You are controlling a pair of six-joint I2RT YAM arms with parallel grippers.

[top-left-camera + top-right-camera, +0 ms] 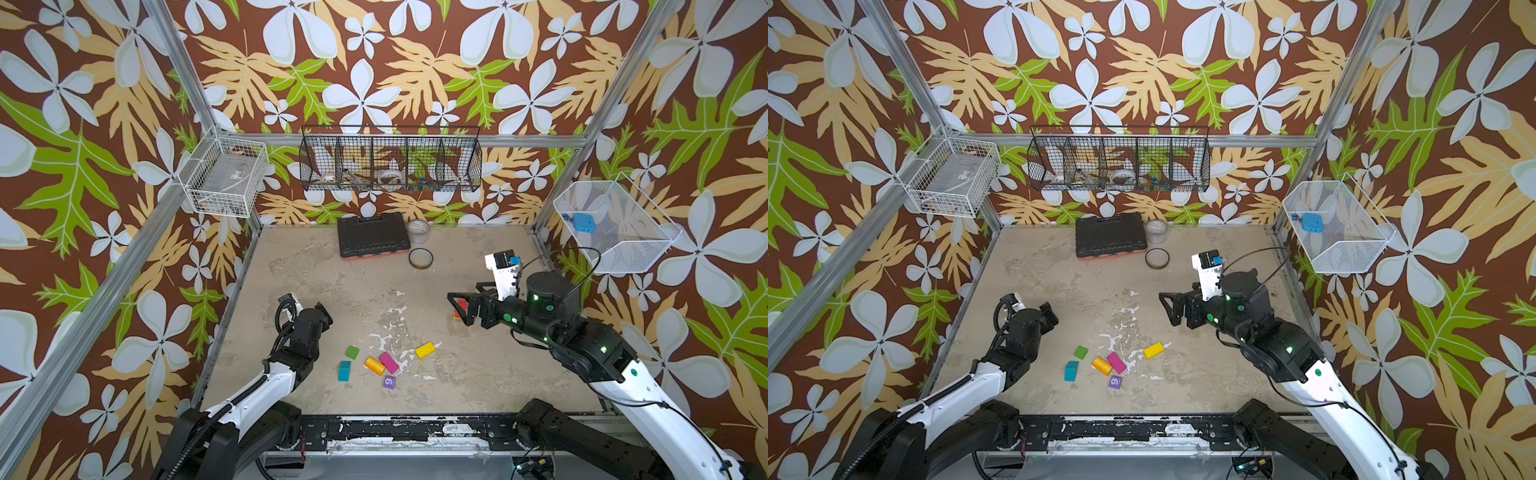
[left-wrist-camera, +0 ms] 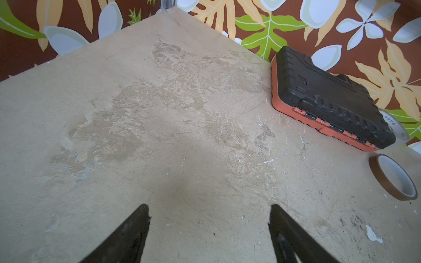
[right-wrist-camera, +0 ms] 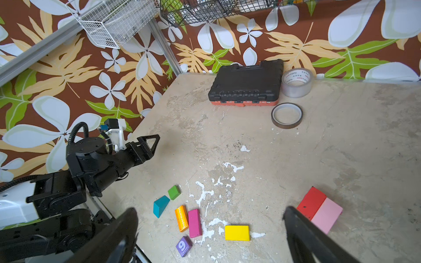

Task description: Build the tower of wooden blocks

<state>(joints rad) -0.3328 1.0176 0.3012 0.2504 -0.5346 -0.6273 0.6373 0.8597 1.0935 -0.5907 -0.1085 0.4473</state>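
- Floral wallpaper in brown, green and cream walls in a worn beige table (image 1: 478, 374). At the table's back edge lies a black tool case (image 1: 371, 235). A clear tape roll (image 1: 418, 230) sits just beside the case's right end, and a brown tape ring (image 1: 420, 258) lies just in front of that roll.
- At the left, the left arm (image 1: 299, 345) extends over bare table. The left wrist view shows the left jaws spread wide with nothing between them.
- Near the front middle, six wood blocks (image 1: 1116, 362) lie loose, each resting on the table itself. The teal block (image 1: 344, 370) is leftmost, with the green block (image 1: 352, 352) just behind it.
- Next comes the orange block (image 1: 374, 365), close against the magenta block (image 1: 389, 362); whether they touch I cannot tell. The purple cube (image 1: 389, 382), with its white digit facing up, sits just in front of the magenta one.
- The yellow block (image 1: 425, 350) lies apart, to the right of these.
- Further right and further back, the red block (image 3: 311, 202) and the pink block (image 3: 326, 215) lie flat side by side with their long edges touching. Both top views hide most of this pair.
- At the right, the right arm (image 1: 582, 345) holds the right jaws above that pair, wide open and gripping nothing.
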